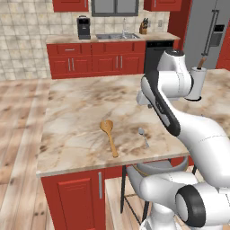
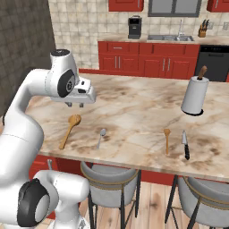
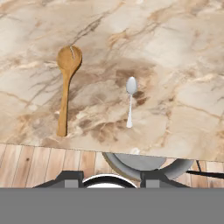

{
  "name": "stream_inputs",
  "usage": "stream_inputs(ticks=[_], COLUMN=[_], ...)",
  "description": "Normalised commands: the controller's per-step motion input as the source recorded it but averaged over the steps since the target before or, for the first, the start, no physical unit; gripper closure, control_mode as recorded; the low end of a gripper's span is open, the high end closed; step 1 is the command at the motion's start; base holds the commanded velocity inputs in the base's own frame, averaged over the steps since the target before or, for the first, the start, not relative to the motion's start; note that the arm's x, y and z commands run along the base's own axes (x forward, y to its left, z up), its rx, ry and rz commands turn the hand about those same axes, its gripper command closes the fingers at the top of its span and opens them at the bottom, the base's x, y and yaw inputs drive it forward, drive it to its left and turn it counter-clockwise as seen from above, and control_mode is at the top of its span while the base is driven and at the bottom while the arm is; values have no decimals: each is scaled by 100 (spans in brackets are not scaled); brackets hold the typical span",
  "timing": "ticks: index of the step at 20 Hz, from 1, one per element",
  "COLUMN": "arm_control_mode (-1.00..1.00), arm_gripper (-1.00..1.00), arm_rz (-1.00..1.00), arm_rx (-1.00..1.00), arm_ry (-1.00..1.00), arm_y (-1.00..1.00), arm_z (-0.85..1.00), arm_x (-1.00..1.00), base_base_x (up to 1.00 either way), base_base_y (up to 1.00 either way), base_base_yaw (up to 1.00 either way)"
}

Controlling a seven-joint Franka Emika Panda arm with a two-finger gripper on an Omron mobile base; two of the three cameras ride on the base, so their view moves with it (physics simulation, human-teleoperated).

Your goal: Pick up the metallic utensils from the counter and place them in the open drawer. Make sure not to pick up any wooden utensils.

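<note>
Gripper (image 2: 75, 105) hangs above the counter (image 2: 134, 112), its spread unclear, nothing held; the metal spoon (image 3: 131, 99) lies near the front edge beside the wooden spoon (image 3: 66, 85). Next: descend on the metal one.

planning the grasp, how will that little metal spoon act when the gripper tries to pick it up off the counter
The metal spoon looks thin and rigid, so it probably won't bend. It lies flat on the smooth stone counter, so the fingers may skid it sideways rather than catch it. Its slim, shiny handle seems likely to pivot or slip in a pinch.
</note>
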Motion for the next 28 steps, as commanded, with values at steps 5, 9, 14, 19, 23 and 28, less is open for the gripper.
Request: stream_inputs(ticks=[5, 9, 14, 19, 23, 28], arm_control_mode=[-100, -100, -100, -100, -100, -100], arm_gripper=[-100, -100, -100, -100, -100, -100], arm_rz=[-1, 0, -1, -3, 0, 3], arm_rx=[0, 0, -3, -5, -3, 0], arm_ry=[2, 3, 25, 36, 20, 3], arm_y=[1, 2, -7, -25, -19, -13], arm_z=[-3, -9, -41, -62, -54, -31], arm_x=[-4, -19, 0, 8, 54, 71], base_base_x=[0, 0, 0, 0, 0, 0], base_base_y=[0, 0, 0, 0, 0, 0], base_base_yaw=[0, 0, 0, 0, 0, 0])
